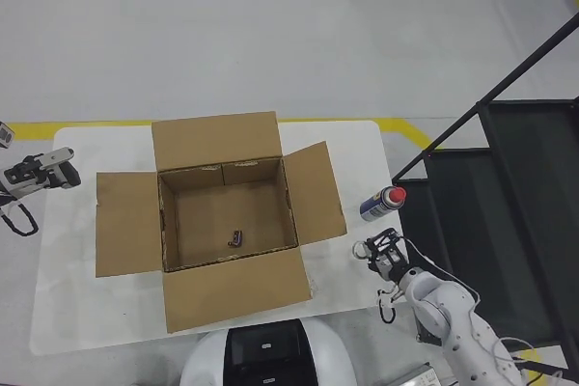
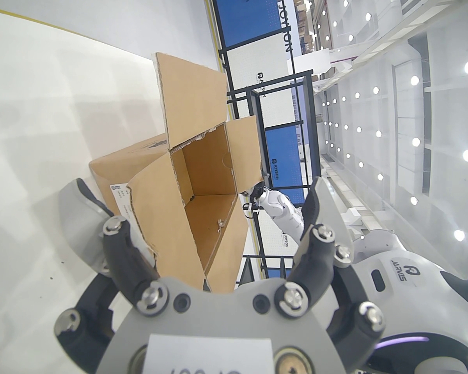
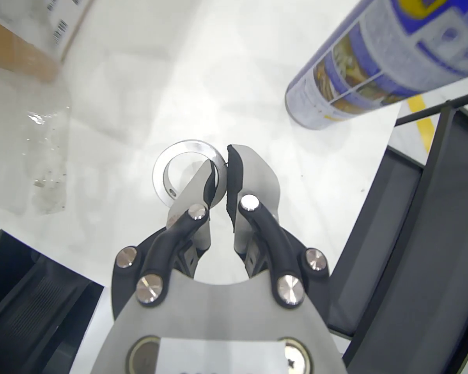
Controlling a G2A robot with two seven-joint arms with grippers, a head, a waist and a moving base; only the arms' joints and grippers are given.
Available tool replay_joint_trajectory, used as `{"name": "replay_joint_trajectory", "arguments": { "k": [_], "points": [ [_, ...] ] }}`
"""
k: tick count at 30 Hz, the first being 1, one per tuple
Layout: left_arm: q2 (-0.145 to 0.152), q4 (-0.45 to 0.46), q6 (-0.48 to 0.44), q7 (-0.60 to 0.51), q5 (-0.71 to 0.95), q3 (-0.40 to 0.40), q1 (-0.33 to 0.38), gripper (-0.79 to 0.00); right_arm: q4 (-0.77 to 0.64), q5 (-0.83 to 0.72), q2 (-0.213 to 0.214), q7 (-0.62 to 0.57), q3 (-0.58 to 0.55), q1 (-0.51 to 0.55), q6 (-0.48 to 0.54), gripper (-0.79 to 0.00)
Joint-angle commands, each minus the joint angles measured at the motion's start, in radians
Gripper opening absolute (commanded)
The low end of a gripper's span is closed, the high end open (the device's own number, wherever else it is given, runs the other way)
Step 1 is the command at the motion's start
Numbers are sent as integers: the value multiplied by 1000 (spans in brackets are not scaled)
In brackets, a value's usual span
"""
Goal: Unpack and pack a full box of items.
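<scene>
An open cardboard box [image 1: 218, 141] stands mid-table with all flaps spread; a small dark item [image 1: 235, 238] lies on its floor. My right gripper [image 1: 383, 248] is low over the table to the right of the box, shut on the wall of a metal ring [image 3: 179, 157], one finger inside the ring and one outside. A blue spray can with a red cap [image 1: 382, 203] stands just beyond it, close by in the right wrist view [image 3: 382, 48]. At the table's left edge my left gripper [image 1: 64, 166] is open and empty [image 2: 202, 204], facing the box [image 2: 202, 180].
A black metal rack [image 1: 507, 193] stands right beside the table's right edge, close to my right arm. A strip of clear tape sticks out from the edge of a box flap on the ring's side. Bare white tabletop [image 1: 77, 289] runs along the left and front.
</scene>
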State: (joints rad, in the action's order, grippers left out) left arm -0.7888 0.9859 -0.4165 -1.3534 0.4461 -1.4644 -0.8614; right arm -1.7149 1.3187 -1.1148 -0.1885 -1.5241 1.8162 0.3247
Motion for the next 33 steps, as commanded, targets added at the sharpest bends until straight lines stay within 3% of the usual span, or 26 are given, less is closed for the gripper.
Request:
{"name": "replay_joint_trajectory", "arguments": {
  "k": [1, 9, 15, 19, 23, 28, 33],
  "points": [
    [0, 0, 0, 0, 0, 0, 0, 0, -68, 13, 3, 20, -19, 30, 1, -785],
    [0, 0, 0, 0, 0, 0, 0, 0, -291, 93, 7, 105, -74, 91, -35, -785],
    [0, 0, 0, 0, 0, 0, 0, 0, -400, 205, 7, 115, -35, 43, -51, -785],
    [0, 0, 0, 0, 0, 0, 0, 0, -398, 235, 4, 68, 80, -86, 42, -785],
    [0, 0, 0, 0, 0, 0, 0, 0, -310, 250, -15, -19, 270, -275, 114, -785],
    [0, 0, 0, 0, 0, 0, 0, 0, -138, 202, -63, -137, 502, -517, 98, -785],
    [0, 0, 0, 0, 0, 0, 0, 0, 27, 105, -124, -257, 660, -704, 9, -785]
  ]
}}
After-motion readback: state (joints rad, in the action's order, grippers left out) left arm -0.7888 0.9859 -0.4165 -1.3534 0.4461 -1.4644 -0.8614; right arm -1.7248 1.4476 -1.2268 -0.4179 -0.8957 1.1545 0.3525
